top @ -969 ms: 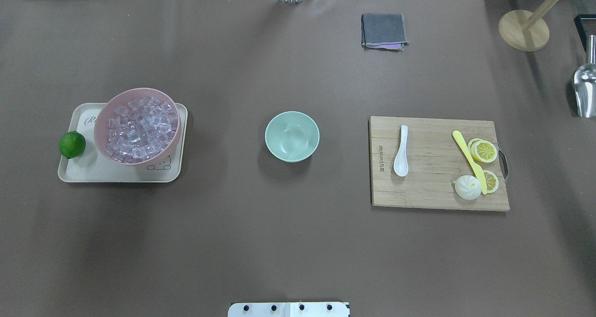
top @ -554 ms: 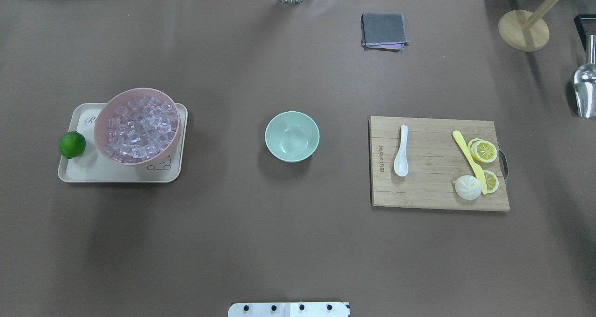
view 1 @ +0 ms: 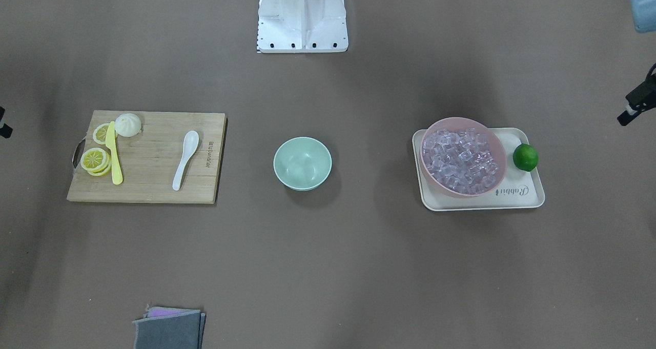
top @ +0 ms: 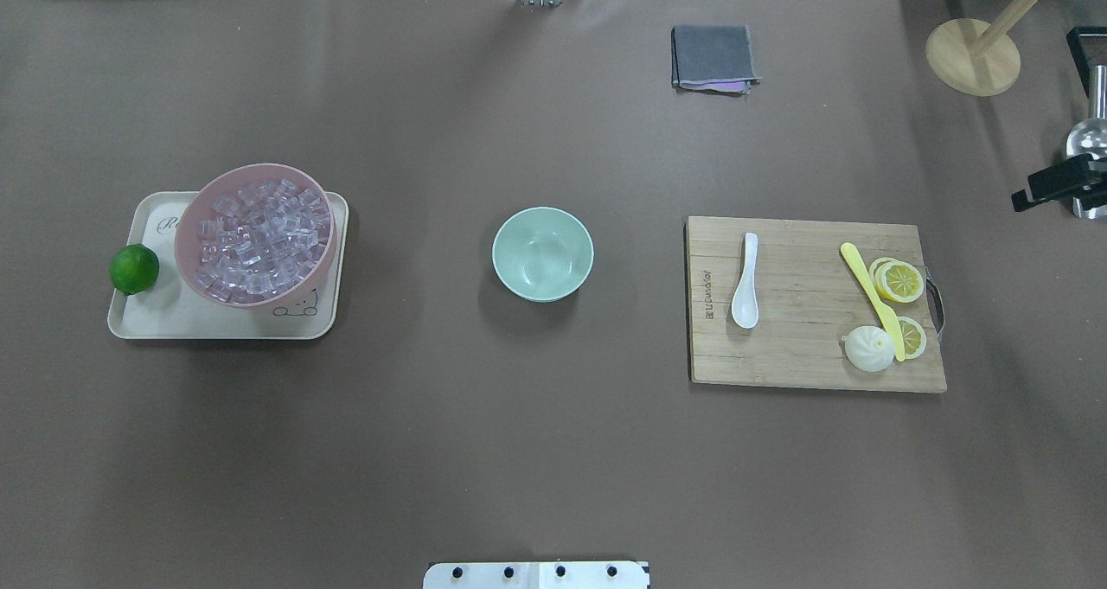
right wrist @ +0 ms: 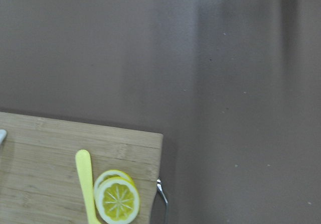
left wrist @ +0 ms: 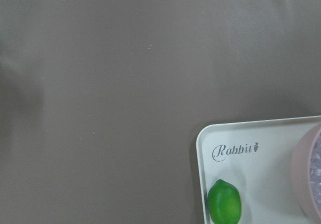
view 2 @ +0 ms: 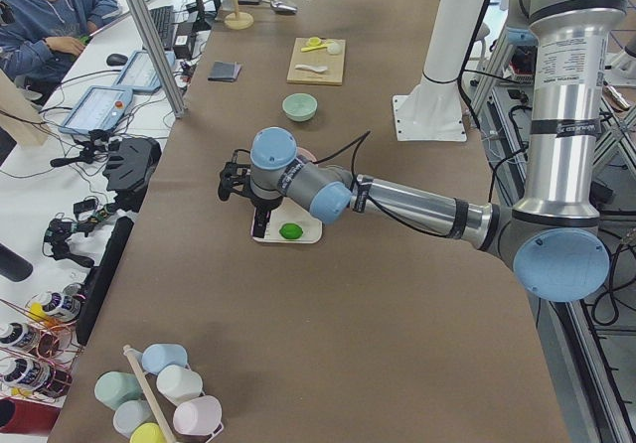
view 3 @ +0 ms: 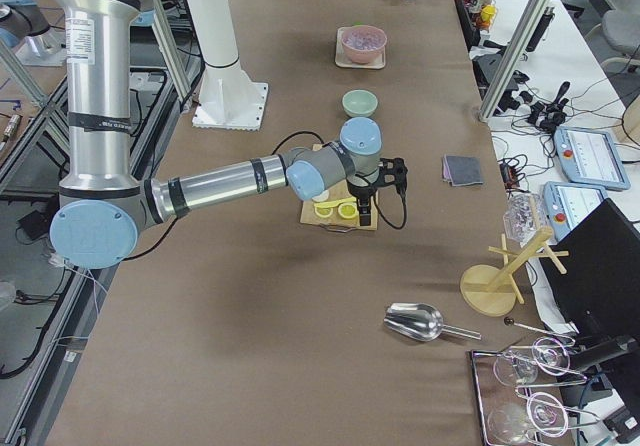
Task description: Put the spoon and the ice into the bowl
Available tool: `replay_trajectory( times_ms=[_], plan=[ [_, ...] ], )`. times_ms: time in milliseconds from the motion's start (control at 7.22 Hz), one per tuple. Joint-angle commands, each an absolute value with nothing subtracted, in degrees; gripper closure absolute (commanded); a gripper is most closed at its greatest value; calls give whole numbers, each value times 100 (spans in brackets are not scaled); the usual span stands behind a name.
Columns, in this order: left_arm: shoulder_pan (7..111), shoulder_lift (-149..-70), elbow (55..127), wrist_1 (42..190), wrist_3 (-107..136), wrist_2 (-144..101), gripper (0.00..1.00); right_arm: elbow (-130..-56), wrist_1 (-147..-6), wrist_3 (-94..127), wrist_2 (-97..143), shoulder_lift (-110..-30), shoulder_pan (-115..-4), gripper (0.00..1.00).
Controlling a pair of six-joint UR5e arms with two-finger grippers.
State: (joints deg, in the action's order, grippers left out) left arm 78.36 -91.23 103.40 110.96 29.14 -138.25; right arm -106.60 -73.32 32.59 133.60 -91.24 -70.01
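Note:
The white spoon [top: 745, 291] lies on the wooden cutting board [top: 804, 355], scoop toward the robot; it also shows in the front view [view 1: 185, 158]. The ice [top: 259, 239] fills the pink bowl [top: 183, 256] on a cream tray [top: 173, 321]. The mint-green bowl [top: 542, 253] stands empty at the table's middle. My right gripper [top: 1059, 187] shows only as a black part at the right edge, beyond the board. My left gripper [view 1: 635, 103] shows at the edge, outside the tray. Whether either is open or shut I cannot tell.
A lime [top: 134, 269] lies on the tray's left edge. A yellow knife [top: 869, 295], lemon slices [top: 899, 279] and a white bun [top: 868, 348] share the board. A folded grey cloth [top: 713, 55] lies near the far edge, right of the middle; a wooden stand [top: 973, 55] and a metal scoop [top: 1088, 135] are at the far right.
A black part of my right arm has come into the overhead view at the right edge, in front of the metal scoop. Nothing on the table has moved.

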Motion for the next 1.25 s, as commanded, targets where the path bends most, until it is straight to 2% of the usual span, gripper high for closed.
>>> replay_trajectory(
  times_ms=[0, 138, 277, 1108],
  plan=[
    [7367, -9465, 10572, 11101, 3427, -13581, 8, -10661, -7295, 4048, 13019, -8721, -6428, 2],
    [7139, -9596, 10625, 11092, 3454, -13388, 8, -10670, -7286, 4348, 12869, -8588, -6181, 2],
    [6937, -9737, 10643, 11092, 3854, -13238, 3, -10670, -7286, 4559, 12780, -8474, -6013, 2],
    [5468, -10274, 10530, 11057, 3973, -12270, 3, -10539, -7295, 5709, 11912, -7911, -4723, 4]
  ],
)
